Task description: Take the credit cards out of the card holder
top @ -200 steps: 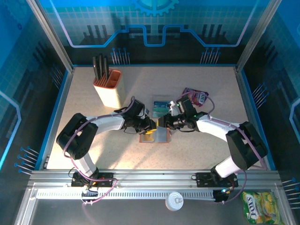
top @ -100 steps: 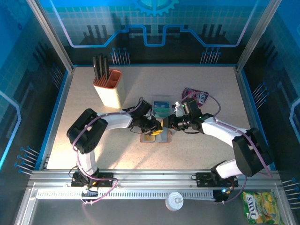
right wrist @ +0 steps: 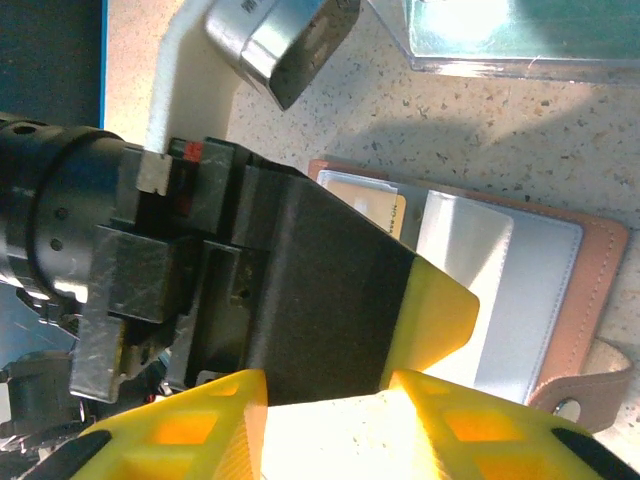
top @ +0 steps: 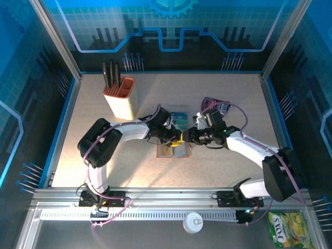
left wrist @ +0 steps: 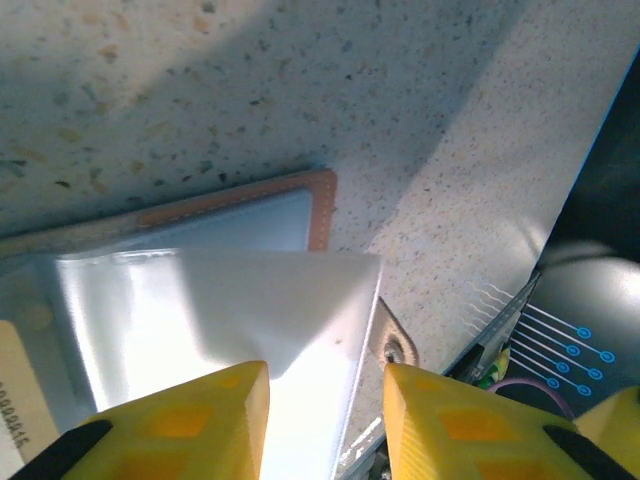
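The brown leather card holder lies open on the table, grey-blue pockets up. A yellow-tan credit card sits in its left pocket, and its edge shows in the left wrist view. My left gripper hangs right over the holder, jaws open, with a pale glossy pocket leaf below the gap. My right gripper faces it from the right, open, with nothing between its fingers. The left gripper's black finger with its yellow tip stands just in front of it.
A clear plastic case with teal cards lies just behind the holder. The orange-and-cream knife block stands at the back left and a purple pouch at the back right. The holder's snap tab points toward the table's edge.
Both grippers have shifted a little to the right over the holder. The left gripper's jaws have spread wider. The right gripper's opening looks the same.
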